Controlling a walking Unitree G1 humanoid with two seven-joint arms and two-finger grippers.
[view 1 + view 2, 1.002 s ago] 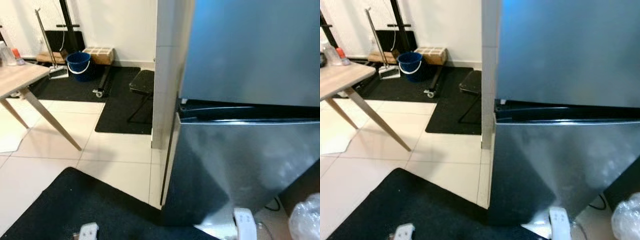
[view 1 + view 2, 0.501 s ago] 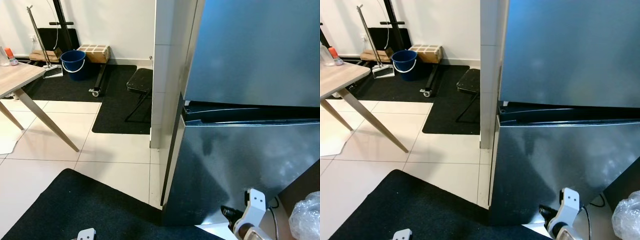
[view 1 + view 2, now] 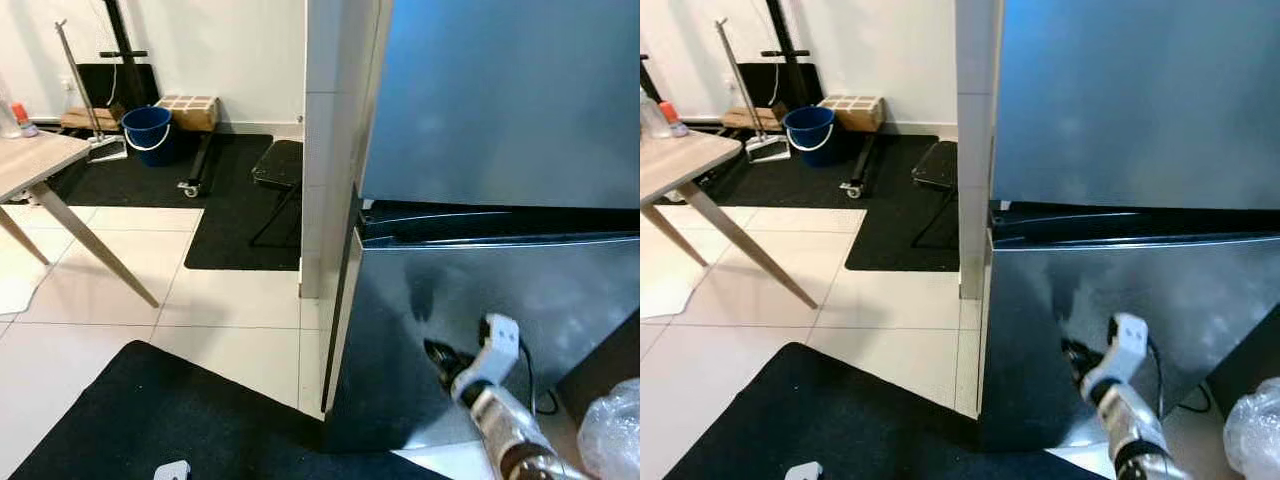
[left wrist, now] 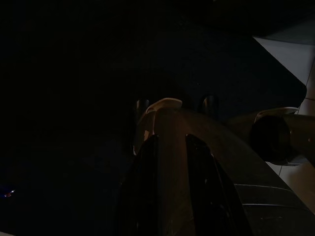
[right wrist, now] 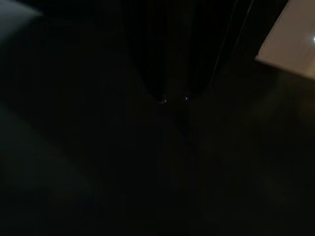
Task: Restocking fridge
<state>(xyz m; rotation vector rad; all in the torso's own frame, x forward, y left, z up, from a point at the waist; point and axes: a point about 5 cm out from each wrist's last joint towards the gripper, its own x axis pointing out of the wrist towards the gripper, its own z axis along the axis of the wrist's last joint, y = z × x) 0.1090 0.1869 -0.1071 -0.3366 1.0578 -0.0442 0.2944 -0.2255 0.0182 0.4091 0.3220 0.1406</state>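
A tall steel fridge (image 3: 500,150) stands in front of me on the right, with both doors closed and a dark seam (image 3: 500,225) between the upper and lower door. My right gripper (image 3: 437,355) is raised in front of the lower door (image 3: 560,300), its black fingers slightly apart and pointing at the steel, close to it. Whether it touches the door is not clear. The right wrist view is almost black, with the right gripper (image 5: 173,98) showing a small gap between its fingertips. My left arm hangs idle over the mat (image 4: 74,73) in the dark left wrist view.
A crumpled clear plastic bag (image 3: 612,430) lies at the bottom right, with a black cable (image 3: 545,405) beside the fridge. A black mat (image 3: 150,420) covers the floor under me. To the left stand a wooden table (image 3: 40,165), a blue bucket (image 3: 147,128) and a black stool (image 3: 280,165).
My right arm has risen from the bottom edge of the view to the front of the lower fridge door. The camera has shifted slightly.
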